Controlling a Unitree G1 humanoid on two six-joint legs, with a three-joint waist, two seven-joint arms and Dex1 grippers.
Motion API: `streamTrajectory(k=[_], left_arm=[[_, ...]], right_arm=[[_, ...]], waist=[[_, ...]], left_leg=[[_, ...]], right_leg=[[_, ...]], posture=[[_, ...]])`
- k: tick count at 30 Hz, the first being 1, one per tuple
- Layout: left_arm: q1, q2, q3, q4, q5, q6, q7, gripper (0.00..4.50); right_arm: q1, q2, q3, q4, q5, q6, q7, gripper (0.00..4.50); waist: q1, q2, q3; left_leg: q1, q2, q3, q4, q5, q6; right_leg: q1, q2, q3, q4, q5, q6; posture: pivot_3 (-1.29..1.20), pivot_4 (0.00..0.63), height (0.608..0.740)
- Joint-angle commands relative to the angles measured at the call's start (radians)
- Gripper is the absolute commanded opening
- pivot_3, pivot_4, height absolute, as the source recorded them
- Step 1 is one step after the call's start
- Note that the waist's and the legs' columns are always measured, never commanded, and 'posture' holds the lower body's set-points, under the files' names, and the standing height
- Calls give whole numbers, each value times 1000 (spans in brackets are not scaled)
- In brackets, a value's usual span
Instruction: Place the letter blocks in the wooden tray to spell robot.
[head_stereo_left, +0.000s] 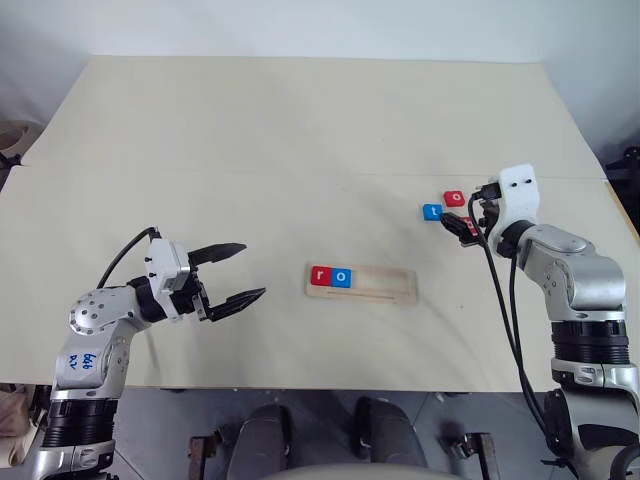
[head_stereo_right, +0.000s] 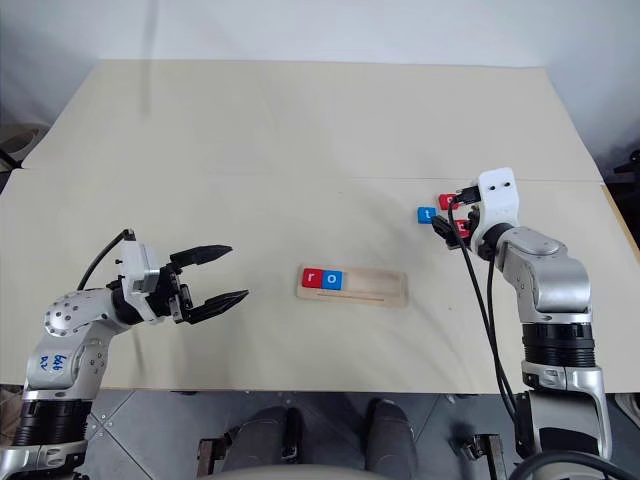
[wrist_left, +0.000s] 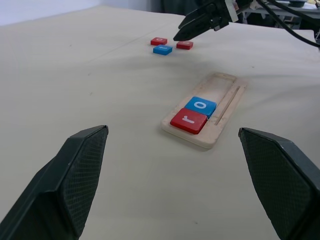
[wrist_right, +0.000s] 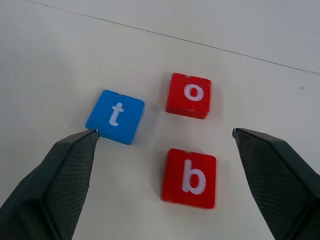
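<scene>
A: Where is the tray (head_stereo_left: 361, 283)?

B: Near the middle of the surface (head_stereo_left: 300, 130), lying crosswise. Its left end holds a red r (head_stereo_left: 320, 276) and a blue o (head_stereo_left: 342, 277), side by side and touching. The rest of the groove is bare wood.

A: And the other blocks?

B: Three lie loose on the surface at about two o'clock from the tray, well apart from it. The blue t (wrist_right: 115, 116) is the leftmost. The red o (wrist_right: 189, 95) lies farther back and to the right, and the red b (wrist_right: 189, 178) is nearest the robot.

A: The right gripper (wrist_right: 165, 145)?

B: Its fingers are spread wide and hold nothing. It hangs over the three loose blocks, with the b between its fingers. I think it is above the b and not touching, but the head views hide that spot.

A: The left gripper (head_stereo_left: 237, 272)?

B: It is at nine o'clock from the tray, well apart from it, pointing toward it. Its fingers are wide apart and empty.
</scene>
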Motion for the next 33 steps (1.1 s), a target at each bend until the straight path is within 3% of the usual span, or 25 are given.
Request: streamTrajectory(k=[1, 6, 9, 16, 17, 22, 25, 33], left_arm=[[-30, -7, -3, -16, -15, -11, 11, 4431], [-50, -16, -27, -28, -9, -13, 9, 4431], [-62, -17, -31, -33, -13, -10, 17, 4500], [-67, -13, -29, -34, -16, -14, 21, 4500], [-67, -15, -31, -31, -15, -17, 20, 4500], [-98, -26, -49, 9, -11, -26, 8, 4500], [-134, -36, -71, 56, -11, -34, -22, 4500], [-204, -57, -115, 158, -3, -46, -99, 4500]], right_arm=[[18, 10, -42, -57, -7, 26, -49, 4500], [9, 50, -24, 33, -39, 13, -87, 4500], [3, 58, -15, 73, -51, -1, -88, 3935], [10, 75, -23, 69, -51, -23, -97, 1582], [16, 73, -29, 52, -48, -15, -99, 1459], [96, 70, -110, -165, -9, 118, -140, 1459], [202, 102, -185, -407, 37, 282, -170, 1459], [457, 306, -296, -898, 98, 598, -223, 1459]], waist=[[1, 0, 0], [-3, 0, 0], [-5, 0, 0], [-6, 0, 0], [-6, 0, 0], [4, 0, 0], [5, 0, 0], [1, 1, 0]], left_leg=[[0, 0, 0, 0, 0, 0], [0, 0, 0, 0, 0, 0], [0, 0, 1, -1, 0, 0], [0, 0, 1, -1, 0, 0], [0, 0, 1, -1, 0, 0], [-1, 0, 0, -1, 0, 0], [-2, 0, 0, -1, 0, 0], [-2, 0, 0, -2, 0, 0]], right_leg=[[0, 0, 0, 0, 0, 0], [0, 0, 0, 0, 0, 0], [-1, 0, 1, 0, 0, 0], [-1, 0, 1, 0, 0, 0], [-1, 0, 1, 0, 0, 0], [-1, 0, 0, 0, 0, 0], [-2, 0, 0, -1, 0, 0], [-4, 1, 1, 0, 0, 0]], posture=[[0, 150, 740], [0, 150, 740], [0, 150, 740], [0, 150, 740], [0, 150, 740], [0, 150, 740], [0, 150, 740], [0, 150, 740]])
